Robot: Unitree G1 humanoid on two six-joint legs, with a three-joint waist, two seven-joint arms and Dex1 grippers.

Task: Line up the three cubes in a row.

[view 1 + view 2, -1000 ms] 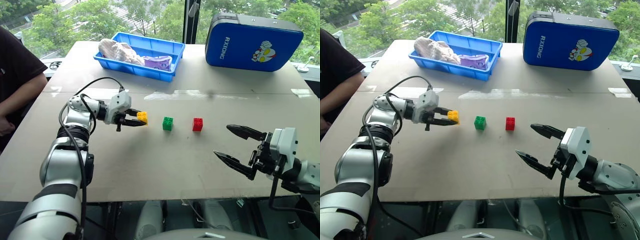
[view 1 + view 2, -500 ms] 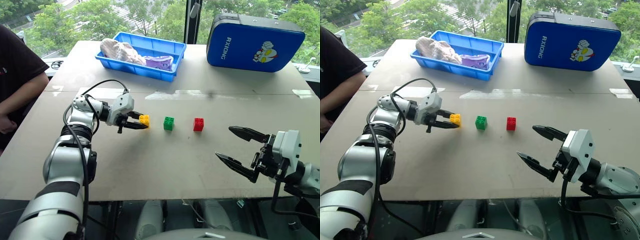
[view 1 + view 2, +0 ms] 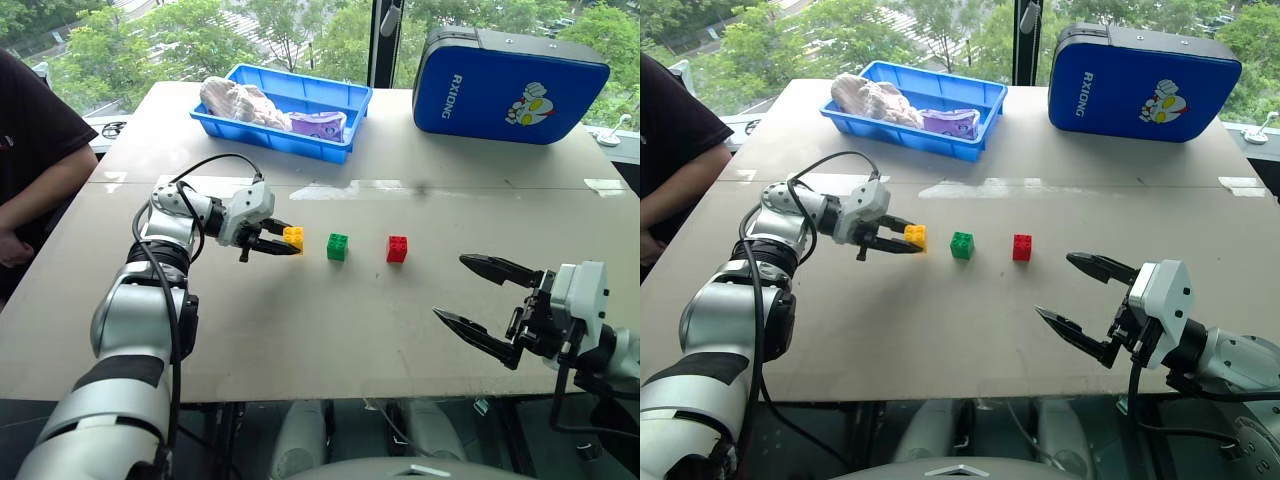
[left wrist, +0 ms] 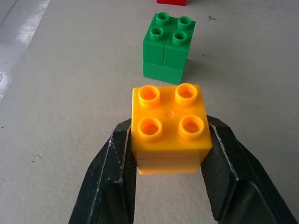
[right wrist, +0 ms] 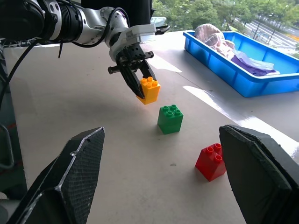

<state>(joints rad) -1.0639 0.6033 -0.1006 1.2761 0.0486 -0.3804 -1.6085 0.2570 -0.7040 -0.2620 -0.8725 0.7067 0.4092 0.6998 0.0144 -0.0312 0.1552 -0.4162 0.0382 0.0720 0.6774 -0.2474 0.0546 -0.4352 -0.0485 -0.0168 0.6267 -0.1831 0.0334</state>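
Left hand (image 3: 276, 238) is gripping the yellow cube (image 3: 293, 238) by two opposite side walls, studs up, fingers (image 4: 114, 172) closed against it. From the right wrist view the cube is hanging clear of the surface (image 3: 330, 330), tilted slightly. Green cube (image 3: 338, 246) is sitting on the surface just beside it toward the robot's right; red cube (image 3: 397, 249) is sitting further along, apart from the green one. Those two are already making a rough line across the surface.

Right hand (image 3: 487, 302) is hovering with its fingers spread wide, holding nothing, well clear of the cubes.

Step in hand, as I judge it: setting the yellow cube down as the left end of the row.

Notes for doing it well:
- Sight along green and red and put yellow on that same line, not nearer or farther from the robot.
- Aim for a gap to green matching the green–red gap.
- Level the cube before lowering, so the base is meeting the surface flat.
- Square its walls to the green cube's; red is looking slightly turned.
- Release only once it is resting, then back out along the fingers to avoid dragging it or nudging green.
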